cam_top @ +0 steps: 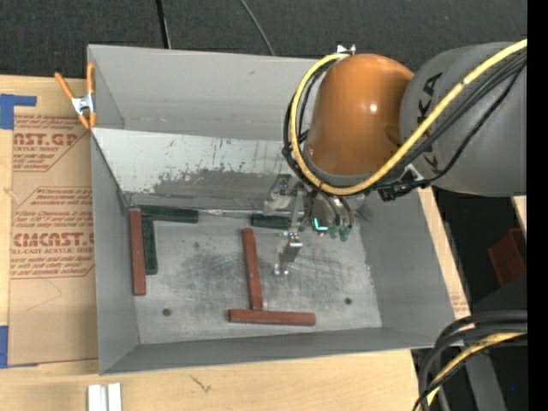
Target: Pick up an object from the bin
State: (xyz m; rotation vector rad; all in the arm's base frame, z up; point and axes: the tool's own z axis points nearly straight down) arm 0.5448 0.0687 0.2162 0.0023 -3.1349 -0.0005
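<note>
My gripper [283,266] hangs over the middle of the bin floor, below the arm's orange cover. Just to its left lies a long red-brown stick [251,269], running from back to front, a small gap apart from the gripper. A second red-brown stick [271,318] lies crosswise at the front, below the gripper. A short dark green stick [269,221] rests at the back wall, just left of the gripper's body. I see nothing held in the gripper.
Along the left side lie a red-brown stick [137,253] and a dark green stick [151,247] side by side. Another dark green stick [169,216] lies against the back wall at the left. The arm covers the bin's back right corner.
</note>
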